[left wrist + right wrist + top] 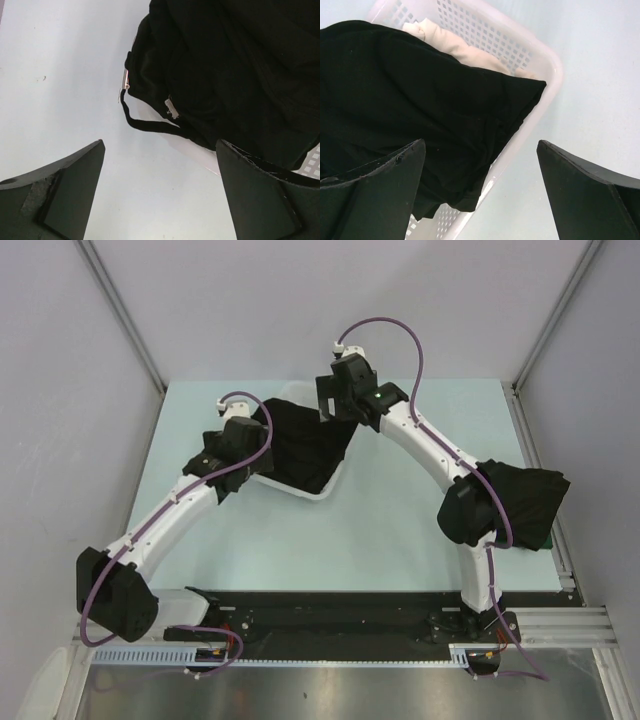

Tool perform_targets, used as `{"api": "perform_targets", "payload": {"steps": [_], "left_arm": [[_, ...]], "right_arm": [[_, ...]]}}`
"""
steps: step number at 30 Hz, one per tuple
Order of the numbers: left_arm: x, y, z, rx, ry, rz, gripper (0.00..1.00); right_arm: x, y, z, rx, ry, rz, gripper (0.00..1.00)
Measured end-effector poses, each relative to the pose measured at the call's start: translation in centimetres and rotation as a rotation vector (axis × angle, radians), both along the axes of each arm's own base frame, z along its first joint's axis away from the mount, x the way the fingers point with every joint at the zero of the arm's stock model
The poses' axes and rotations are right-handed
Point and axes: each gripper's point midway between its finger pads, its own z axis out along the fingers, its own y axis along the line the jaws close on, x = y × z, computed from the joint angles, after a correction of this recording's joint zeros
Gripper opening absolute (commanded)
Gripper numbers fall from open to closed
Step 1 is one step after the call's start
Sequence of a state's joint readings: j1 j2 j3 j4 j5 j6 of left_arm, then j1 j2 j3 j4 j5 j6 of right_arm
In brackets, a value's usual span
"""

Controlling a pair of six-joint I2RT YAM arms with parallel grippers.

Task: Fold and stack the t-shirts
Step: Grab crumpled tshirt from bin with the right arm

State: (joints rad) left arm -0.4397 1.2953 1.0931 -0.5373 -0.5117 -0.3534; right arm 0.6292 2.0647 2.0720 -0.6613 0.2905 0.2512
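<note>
— Any lettering legible here?
— None. A small white tag [171,108] on a black t-shirt [240,65], seen from the left wrist camera, is the only label pictured. Whatever it bears is too small and blurred to read.

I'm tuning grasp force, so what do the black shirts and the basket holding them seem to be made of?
The black t-shirts look like soft matte cloth, perhaps cotton knit: they sag in loose folds over the rim without shine. The basket looks like white moulded plastic, smooth and faintly glossy, with a regular grid of small square holes.
</note>
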Motion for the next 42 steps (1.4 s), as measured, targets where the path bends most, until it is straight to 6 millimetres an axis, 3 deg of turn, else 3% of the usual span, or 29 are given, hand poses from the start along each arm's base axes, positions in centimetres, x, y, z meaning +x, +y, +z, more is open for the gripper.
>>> {"api": "perform_targets", "payload": {"steps": [7,17,33,39,42], "left_arm": [[0.0,0.1,0.1,-0.003,-0.003,0.003,0.98],[0.0,-0.1,0.0,-0.016,0.0,-0.004,0.98],[-0.3,-0.2,-0.3,-0.026,0.008,-0.008,0.98],[-0.7,0.0,0.2,-0.03,-0.002,-0.008,0.98],[-0.8,0.0,0.4,-0.032,-0.007,-0.008,0.98]], "right_arm": [[-0.2,0.0,-0.4,-0.018,0.0,-0.009,1.0],[-0.9,-0.7,-4.5,-0.099,0.046,0.022,1.0],[-1.2,1.9,-4.6,-0.027,0.047,0.107,0.95],[-1.7,3.4,-6.8,-0.022,0.09,0.141,0.93],[-2.2,4.0,-8.3,-0.025,0.118,0.156,0.87]]}}
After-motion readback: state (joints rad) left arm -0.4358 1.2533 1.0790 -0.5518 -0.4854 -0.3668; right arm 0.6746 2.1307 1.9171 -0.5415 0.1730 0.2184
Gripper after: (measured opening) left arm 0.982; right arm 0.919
